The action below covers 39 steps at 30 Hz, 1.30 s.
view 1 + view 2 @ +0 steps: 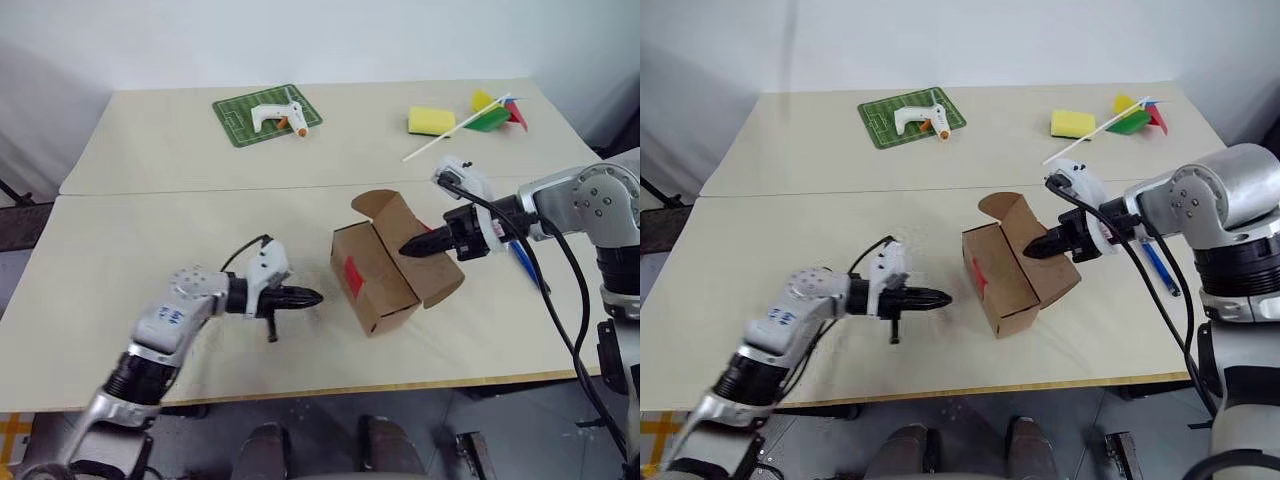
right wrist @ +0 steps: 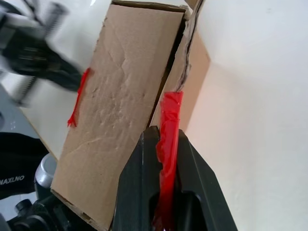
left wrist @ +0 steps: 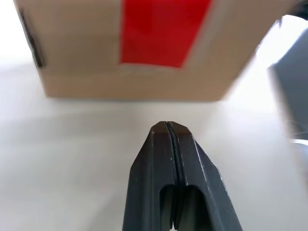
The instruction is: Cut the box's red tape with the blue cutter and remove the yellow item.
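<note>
The brown box (image 1: 385, 285) stands mid-table with a top flap raised. A patch of red tape (image 1: 353, 276) shows on its left side, and a cut strip of red tape (image 2: 171, 108) hangs from a flap edge. My right gripper (image 1: 405, 250) reaches in from the right and is shut on that strip at the flap. My left gripper (image 1: 318, 297) hovers just left of the box, shut and empty, pointing at the taped side (image 3: 163, 33). The blue cutter (image 1: 1160, 268) lies on the table beneath my right arm. The yellow item is hidden.
A white glue gun (image 1: 275, 116) rests on a green mat (image 1: 240, 122) at the back. A yellow sponge (image 1: 431, 120) and a pinwheel (image 1: 492, 112) lie at the back right. The table's front edge (image 1: 350, 388) runs close below the box.
</note>
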Motion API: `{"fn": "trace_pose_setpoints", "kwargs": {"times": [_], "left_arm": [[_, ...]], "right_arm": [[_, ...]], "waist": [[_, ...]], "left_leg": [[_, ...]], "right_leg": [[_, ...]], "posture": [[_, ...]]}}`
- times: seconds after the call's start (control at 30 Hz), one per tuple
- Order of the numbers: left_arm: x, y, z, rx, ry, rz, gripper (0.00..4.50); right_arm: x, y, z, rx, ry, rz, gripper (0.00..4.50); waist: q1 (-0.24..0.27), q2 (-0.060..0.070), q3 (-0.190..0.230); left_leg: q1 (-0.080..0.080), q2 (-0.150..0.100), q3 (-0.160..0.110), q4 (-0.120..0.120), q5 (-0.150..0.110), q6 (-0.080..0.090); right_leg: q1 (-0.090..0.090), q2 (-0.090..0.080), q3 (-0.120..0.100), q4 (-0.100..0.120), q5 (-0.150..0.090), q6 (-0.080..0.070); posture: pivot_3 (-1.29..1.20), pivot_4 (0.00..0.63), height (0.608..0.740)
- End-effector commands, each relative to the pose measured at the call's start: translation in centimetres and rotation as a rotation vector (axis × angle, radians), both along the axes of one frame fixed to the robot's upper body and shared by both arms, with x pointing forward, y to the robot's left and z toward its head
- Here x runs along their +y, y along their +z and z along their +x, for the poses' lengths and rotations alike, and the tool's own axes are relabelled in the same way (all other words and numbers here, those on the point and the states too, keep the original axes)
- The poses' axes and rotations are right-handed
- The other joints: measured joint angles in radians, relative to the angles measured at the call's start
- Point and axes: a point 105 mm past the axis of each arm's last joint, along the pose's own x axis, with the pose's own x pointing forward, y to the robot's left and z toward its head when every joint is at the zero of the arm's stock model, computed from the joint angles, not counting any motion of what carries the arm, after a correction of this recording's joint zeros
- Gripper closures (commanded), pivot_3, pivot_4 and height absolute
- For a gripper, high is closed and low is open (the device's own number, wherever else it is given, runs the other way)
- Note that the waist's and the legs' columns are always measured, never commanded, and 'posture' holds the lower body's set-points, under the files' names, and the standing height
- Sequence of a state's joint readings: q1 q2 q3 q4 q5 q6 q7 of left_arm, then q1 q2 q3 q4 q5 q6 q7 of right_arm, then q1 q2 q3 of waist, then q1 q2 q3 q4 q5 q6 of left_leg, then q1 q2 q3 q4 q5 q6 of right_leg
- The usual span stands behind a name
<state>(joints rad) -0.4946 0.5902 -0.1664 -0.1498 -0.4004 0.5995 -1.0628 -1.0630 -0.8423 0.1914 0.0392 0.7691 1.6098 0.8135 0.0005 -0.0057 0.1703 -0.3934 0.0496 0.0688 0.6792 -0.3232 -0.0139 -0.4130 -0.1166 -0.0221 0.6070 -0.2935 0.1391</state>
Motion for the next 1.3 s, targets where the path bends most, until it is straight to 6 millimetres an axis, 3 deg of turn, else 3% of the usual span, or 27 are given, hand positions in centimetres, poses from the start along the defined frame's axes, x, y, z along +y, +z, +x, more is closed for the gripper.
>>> {"fn": "trace_pose_setpoints", "kwargs": {"times": [0.03, 0.13, 0.27, 0.4, 0.5, 0.67, 1.0, 1.3], "left_arm": [[-1.4, 3.6, -0.2, -0.074, -0.056, -0.085, 4.5], [-2.8, 5.2, 1.5, -0.111, -0.008, -0.167, 4.5], [-5.3, 3.3, 4.7, -0.161, 0.103, -0.109, 4.5], [-7.0, 2.7, 5.4, -0.169, 0.1, -0.106, 4.5], [-7.4, 1.7, 4.8, -0.164, 0.054, -0.06, 4.5], [-6.8, 0.4, 3.0, -0.115, -0.023, 0.005, 4.5], [-3.3, -0.5, 1.5, -0.019, 0.001, -0.002, 4.5], [-1.1, -0.9, -0.2, 0.05, 0.03, -0.021, 4.5]], "right_arm": [[-0.2, -0.9, 0.2, -0.001, -0.026, -0.043, 4.48], [-0.1, -0.8, 0.2, -0.006, -0.03, -0.04, 4.48], [0.1, -0.9, 0.2, -0.016, -0.02, -0.049, 4.48], [0.2, -0.9, 0.0, -0.016, -0.014, -0.054, 4.48], [0.1, -0.8, 0.0, -0.017, -0.014, -0.057, 4.48], [-1.3, -0.6, 0.0, -0.005, -0.052, -0.085, 4.48], [-6.1, 0.8, 1.4, 0.001, -0.209, -0.156, 4.48], [-7.3, 0.5, 0.8, 0.028, -0.224, -0.176, 4.48]], "waist": [[0.0, 0.0, 0.0], [-0.001, -0.001, 0.0], [-0.001, -0.001, 0.0], [-0.001, -0.001, 0.0], [-0.001, -0.001, 0.0], [-0.001, -0.001, 0.0], [0.0, 0.0, 0.001], [0.022, 0.001, 0.001]], "left_leg": [[0.0, 0.0, 0.0, 0.0, 0.0, 0.0], [0.001, -0.001, 0.0, 0.002, -0.001, 0.001], [0.002, -0.001, 0.0, 0.002, 0.0, 0.001], [0.002, 0.0, 0.001, 0.001, 0.001, -0.002], [0.002, 0.0, 0.001, 0.002, 0.002, -0.003], [0.002, 0.0, 0.001, 0.001, 0.002, -0.003], [0.002, 0.0, 0.002, -0.001, 0.0, 0.0], [-0.006, -0.001, 0.002, 0.002, -0.001, 0.0]], "right_leg": [[0.001, 0.0, 0.0, 0.0, 0.0, 0.0], [0.002, 0.0, 0.0, 0.0, 0.0, 0.001], [0.003, 0.001, 0.0, 0.0, 0.001, 0.002], [0.002, 0.001, 0.0, 0.001, 0.001, 0.002], [0.002, 0.001, 0.0, 0.001, 0.001, 0.002], [0.002, 0.001, 0.001, 0.0, 0.001, 0.002], [0.001, 0.001, 0.001, -0.002, 0.0, 0.001], [-0.004, 0.0, 0.001, -0.003, 0.001, 0.001]], "posture": [[0.0, 0.15, 0.74], [0.0, 0.15, 0.74], [0.0, 0.15, 0.74], [0.0, 0.15, 0.74], [0.0, 0.15, 0.74], [0.0, 0.15, 0.74], [0.0, 0.15, 0.74], [0.0, 0.15, 0.74]]}}
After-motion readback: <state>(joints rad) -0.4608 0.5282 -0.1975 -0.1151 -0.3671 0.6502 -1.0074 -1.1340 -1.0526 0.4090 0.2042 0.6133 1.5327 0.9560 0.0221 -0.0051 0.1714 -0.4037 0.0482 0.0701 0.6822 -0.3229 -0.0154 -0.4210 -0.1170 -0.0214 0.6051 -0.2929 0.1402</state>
